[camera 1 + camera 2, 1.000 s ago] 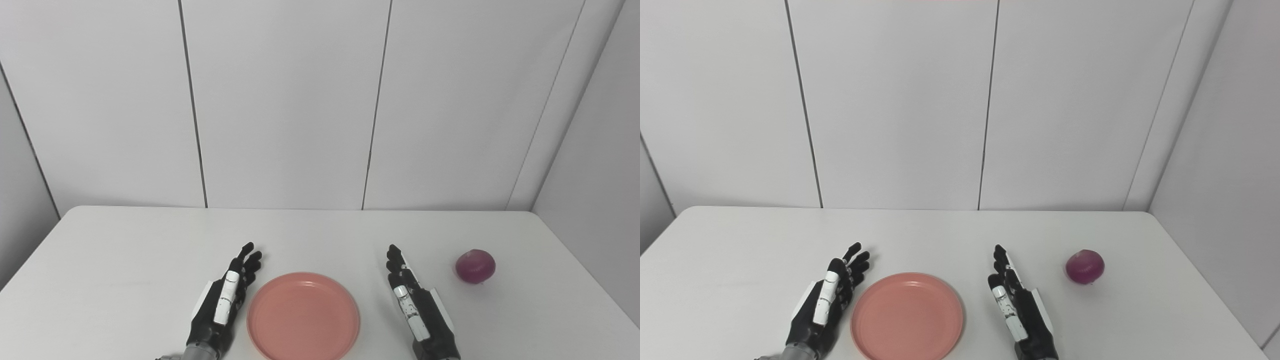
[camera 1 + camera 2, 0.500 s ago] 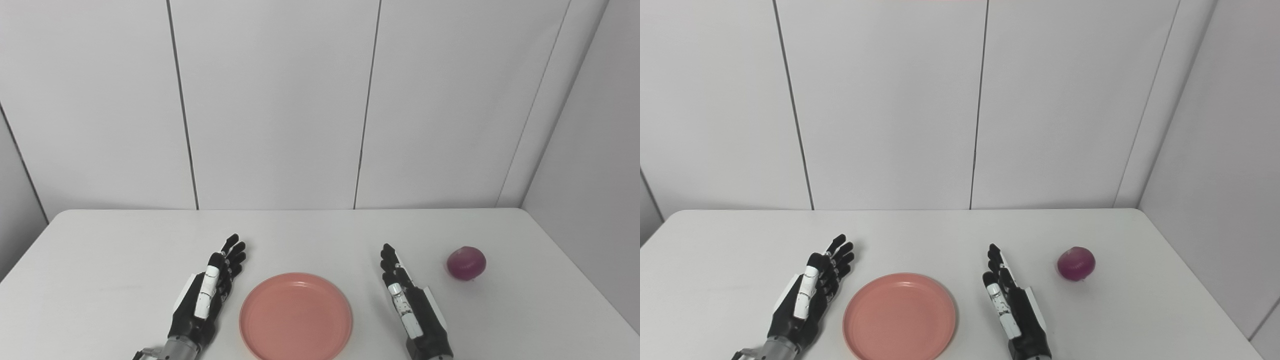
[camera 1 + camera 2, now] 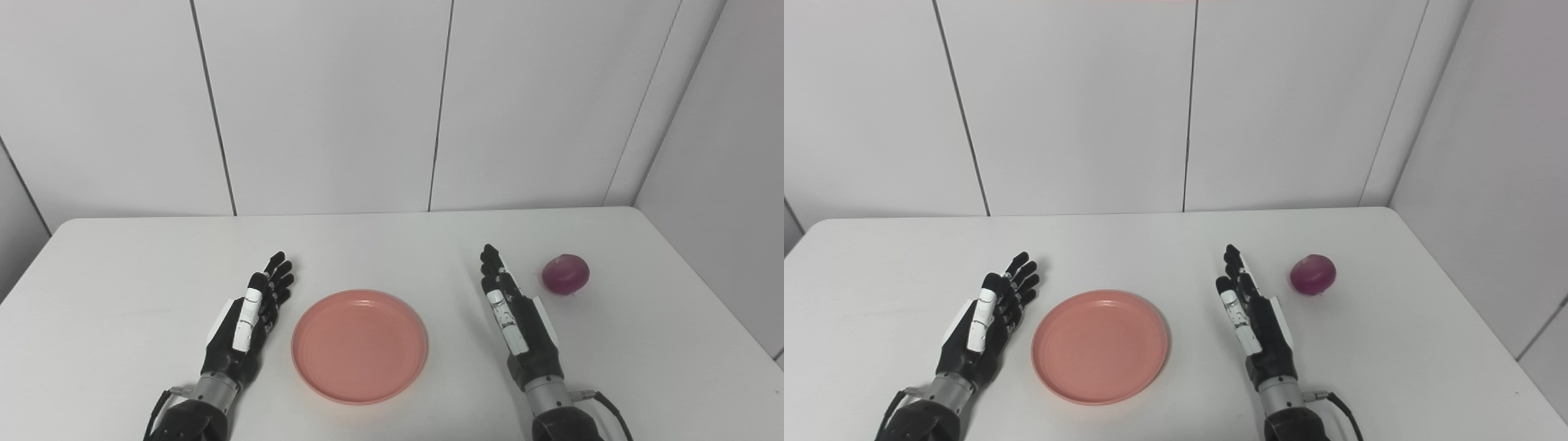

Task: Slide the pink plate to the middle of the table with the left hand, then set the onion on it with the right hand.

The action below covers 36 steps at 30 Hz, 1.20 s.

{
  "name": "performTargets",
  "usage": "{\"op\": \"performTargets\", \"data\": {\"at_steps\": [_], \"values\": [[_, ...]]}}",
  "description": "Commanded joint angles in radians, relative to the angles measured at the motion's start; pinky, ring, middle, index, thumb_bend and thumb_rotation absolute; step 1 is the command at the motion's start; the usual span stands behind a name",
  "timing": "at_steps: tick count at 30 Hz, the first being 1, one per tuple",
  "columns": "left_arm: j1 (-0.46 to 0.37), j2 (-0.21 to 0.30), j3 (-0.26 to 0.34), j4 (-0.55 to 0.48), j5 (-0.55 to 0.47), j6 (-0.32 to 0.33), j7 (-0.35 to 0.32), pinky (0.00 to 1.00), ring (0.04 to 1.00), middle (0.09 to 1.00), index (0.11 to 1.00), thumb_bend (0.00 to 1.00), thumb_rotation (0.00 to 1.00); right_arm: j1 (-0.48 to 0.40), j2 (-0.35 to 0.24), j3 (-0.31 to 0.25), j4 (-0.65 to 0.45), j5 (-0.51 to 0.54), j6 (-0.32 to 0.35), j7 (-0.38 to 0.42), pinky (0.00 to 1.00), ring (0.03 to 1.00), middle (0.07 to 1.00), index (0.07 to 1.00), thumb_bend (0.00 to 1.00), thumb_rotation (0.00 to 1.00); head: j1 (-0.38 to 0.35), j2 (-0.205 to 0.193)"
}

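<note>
On the white table [image 3: 122, 288] the pink plate [image 3: 359, 346] lay near the middle, between the two hands. The left hand [image 3: 248, 324] rested just beside its rim, fingers straight and released, holding nothing. The right hand [image 3: 517, 321] lay equally empty with fingers extended, the onion [image 3: 565, 274] near its fingertips but apart.

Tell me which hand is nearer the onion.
The right hand: the onion sits just beyond its fingertips, to their right. The left hand lies beside the pink plate, far from it.
</note>
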Motion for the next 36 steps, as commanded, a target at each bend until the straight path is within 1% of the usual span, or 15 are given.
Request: {"op": "performTargets", "data": {"at_steps": [1,3,5,8,11,12,15,20,21,22,23,27,29,30,36], "values": [[0.022,0.0,0.001,-0.01,0.006,0.016,0.011,0.99,0.977,0.976,0.98,0.76,1.0,-0.056,-0.02,-0.012,-0.051,-0.014,-0.033,-0.011,1.0,1.0,0.983,0.986,0.67,0.86,0.0,0.0],[0.026,-0.002,-0.001,-0.023,0.012,0.027,0.017,0.98,0.976,0.975,0.979,0.76,1.0,-0.066,-0.033,-0.018,-0.063,-0.018,-0.027,-0.014,1.0,0.999,0.983,0.985,0.68,0.86,0.004,0.003],[0.027,-0.004,-0.001,-0.028,0.012,0.035,0.021,0.99,0.975,0.974,0.979,0.76,1.0,-0.076,-0.053,-0.024,-0.079,-0.024,-0.002,-0.01,1.0,1.0,0.987,0.985,0.7,0.86,0.015,0.009],[0.024,-0.009,-0.003,-0.034,0.008,0.039,0.021,0.99,0.98,0.978,0.982,0.76,1.0,-0.094,-0.095,-0.029,-0.094,-0.079,0.035,-0.014,1.0,0.993,0.987,0.982,0.72,0.85,0.045,0.014],[0.022,-0.018,-0.004,-0.043,0.014,0.047,0.035,0.98,0.97,0.968,0.968,0.75,1.0,-0.107,-0.135,-0.027,-0.09,-0.147,0.035,-0.021,0.96,0.966,0.969,0.971,0.66,0.82,0.051,0.013],[0.023,-0.021,-0.004,-0.046,0.017,0.049,0.039,0.98,0.969,0.967,0.967,0.75,1.0,-0.112,-0.143,-0.028,-0.091,-0.169,0.047,-0.026,0.95,0.964,0.966,0.97,0.66,0.82,0.05,0.013],[0.019,-0.021,-0.006,-0.044,0.02,0.047,0.042,0.97,0.967,0.964,0.967,0.74,1.0,-0.136,-0.171,-0.029,-0.092,-0.216,0.091,-0.027,0.92,0.943,0.943,0.945,0.66,0.76,0.044,0.018],[0.015,-0.02,-0.007,-0.051,0.018,0.053,0.04,0.99,0.975,0.972,0.976,0.74,1.0,-0.164,-0.214,-0.023,-0.071,-0.266,0.118,-0.017,0.9,0.925,0.925,0.939,0.73,0.6,0.041,0.021],[0.015,-0.02,-0.006,-0.05,0.017,0.051,0.041,0.99,0.975,0.972,0.976,0.74,1.0,-0.171,-0.223,-0.024,-0.07,-0.269,0.138,-0.008,0.9,0.925,0.925,0.939,0.73,0.6,0.041,0.016],[0.015,-0.021,-0.004,-0.049,0.016,0.051,0.042,0.99,0.974,0.97,0.975,0.75,1.0,-0.176,-0.231,-0.025,-0.069,-0.271,0.155,-0.001,0.91,0.937,0.933,0.942,0.75,0.54,0.037,0.017],[0.016,-0.022,-0.004,-0.051,0.017,0.053,0.044,0.99,0.973,0.969,0.973,0.74,1.0,-0.181,-0.24,-0.024,-0.068,-0.281,0.173,0.004,0.91,0.94,0.933,0.941,0.77,0.52,0.036,0.017],[0.018,-0.02,-0.003,-0.052,0.015,0.052,0.041,0.99,0.971,0.968,0.971,0.75,1.0,-0.192,-0.269,-0.009,-0.064,-0.35,0.231,0.004,0.87,0.929,0.931,0.937,0.83,0.48,0.028,0.018],[0.017,-0.014,-0.004,-0.046,0.013,0.047,0.033,1.0,0.981,0.973,0.979,0.76,1.0,-0.199,-0.284,0.002,-0.054,-0.404,0.252,-0.011,0.83,0.915,0.928,0.924,0.86,0.43,0.026,0.013],[0.018,-0.013,-0.003,-0.046,0.012,0.047,0.032,1.0,0.981,0.973,0.979,0.76,1.0,-0.202,-0.293,0.008,-0.048,-0.436,0.262,-0.018,0.83,0.914,0.928,0.923,0.86,0.43,0.025,0.013],[0.018,-0.013,-0.002,-0.044,0.01,0.045,0.03,0.99,0.98,0.975,0.979,0.75,1.0,-0.216,-0.331,0.031,-0.005,-0.564,0.283,-0.044,0.81,0.917,0.932,0.936,0.89,0.39,0.022,0.008]]}}
